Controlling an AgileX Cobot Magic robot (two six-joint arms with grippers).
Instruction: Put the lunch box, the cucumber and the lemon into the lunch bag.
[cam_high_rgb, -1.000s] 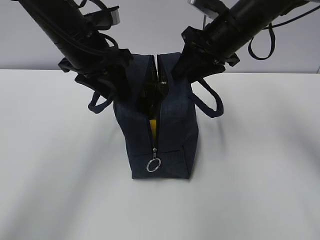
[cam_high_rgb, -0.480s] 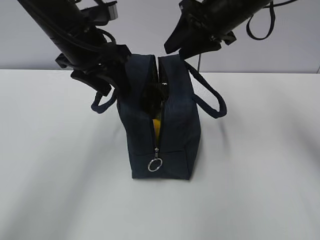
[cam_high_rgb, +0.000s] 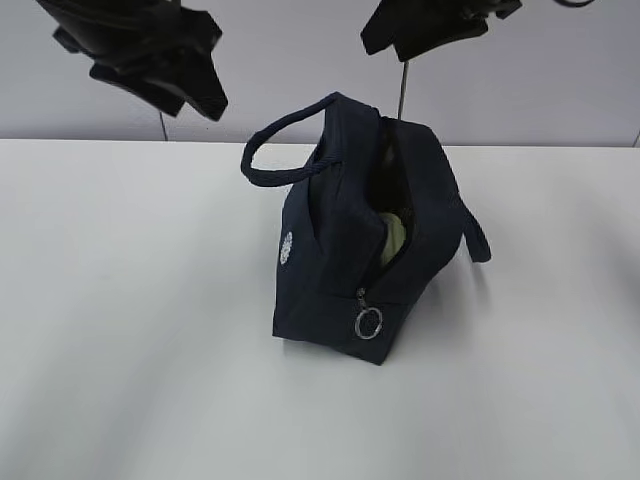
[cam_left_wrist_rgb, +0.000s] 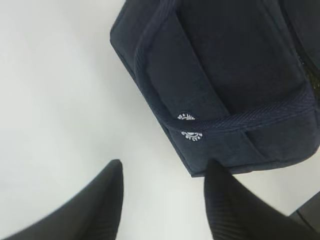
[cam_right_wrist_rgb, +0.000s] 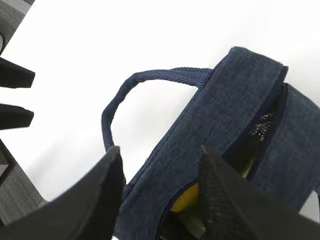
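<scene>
Both the left gripper (cam_left_wrist_rgb: 162, 200) and right gripper (cam_right_wrist_rgb: 160, 195) are held open and empty, the lunch bag (cam_high_rgb: 355, 240) seen below them.

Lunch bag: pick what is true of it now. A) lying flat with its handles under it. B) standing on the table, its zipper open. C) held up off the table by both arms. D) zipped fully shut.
B: the bag stands on the table, its zipper gaping, both arms clear above it.

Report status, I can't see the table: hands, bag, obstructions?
Left hand and right hand open, empty, above lunch bag. Bag unzipped, lemon visible inside. Nothing blocking.
</scene>
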